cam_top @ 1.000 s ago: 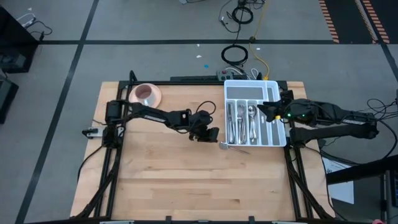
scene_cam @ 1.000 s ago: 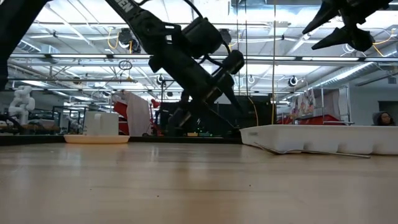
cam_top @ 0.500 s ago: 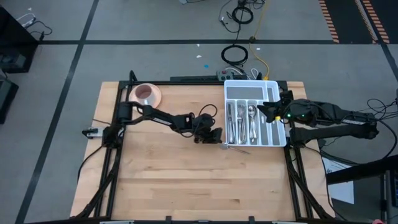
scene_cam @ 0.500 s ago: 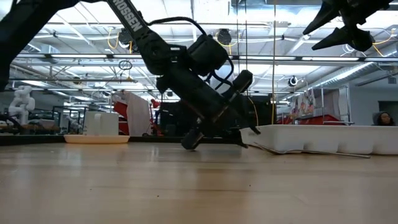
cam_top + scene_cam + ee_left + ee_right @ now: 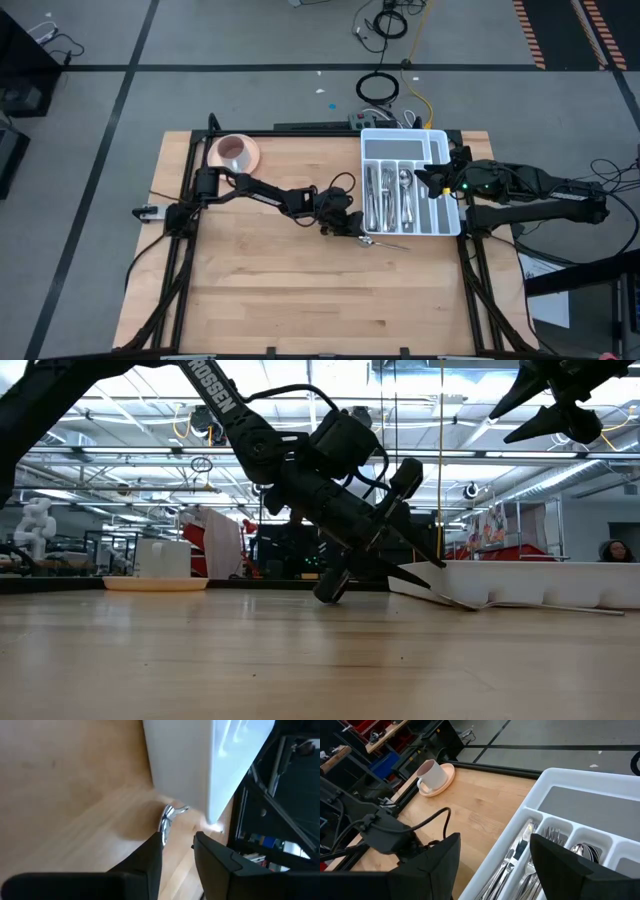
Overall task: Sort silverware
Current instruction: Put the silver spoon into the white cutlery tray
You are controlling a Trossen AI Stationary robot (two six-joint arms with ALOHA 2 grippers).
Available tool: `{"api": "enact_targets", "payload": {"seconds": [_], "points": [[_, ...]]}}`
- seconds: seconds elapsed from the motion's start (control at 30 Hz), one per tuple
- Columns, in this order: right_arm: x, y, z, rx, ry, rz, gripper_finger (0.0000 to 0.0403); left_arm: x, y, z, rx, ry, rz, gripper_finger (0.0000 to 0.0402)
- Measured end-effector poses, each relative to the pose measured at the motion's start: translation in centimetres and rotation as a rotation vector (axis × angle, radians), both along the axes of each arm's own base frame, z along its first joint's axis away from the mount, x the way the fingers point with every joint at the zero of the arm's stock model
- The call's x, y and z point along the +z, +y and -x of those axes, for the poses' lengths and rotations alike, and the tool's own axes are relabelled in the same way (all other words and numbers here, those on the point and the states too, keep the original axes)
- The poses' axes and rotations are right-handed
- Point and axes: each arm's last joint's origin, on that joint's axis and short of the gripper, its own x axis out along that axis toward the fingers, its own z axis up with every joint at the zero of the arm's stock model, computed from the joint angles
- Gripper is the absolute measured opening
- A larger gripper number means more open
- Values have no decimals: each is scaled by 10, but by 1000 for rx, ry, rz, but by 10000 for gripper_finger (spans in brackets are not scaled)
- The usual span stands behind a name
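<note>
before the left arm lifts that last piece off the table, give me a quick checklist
1. Left end effector down at the shiny silver utensil on the wooden table: ok.
2. Fingers straddling the utensil's end: ok, one finger on each side in the left wrist view.
3. Grip closed on it: not yet, the fingers are still apart.
4. Clearance from the white divided plastic tray: not ok, the utensil lies right against its wall.
5. Right end effector out of the way: ok, open, high over the tray.
</note>
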Motion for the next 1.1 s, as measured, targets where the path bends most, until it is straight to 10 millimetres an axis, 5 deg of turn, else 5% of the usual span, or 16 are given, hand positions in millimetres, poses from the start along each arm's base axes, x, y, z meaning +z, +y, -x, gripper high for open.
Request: {"api": "enact_targets", "payload": {"seconds": [1.1], "points": [[0, 1, -1, 55, 8, -10, 231, -13, -40, 5, -115, 72, -92, 89]]}}
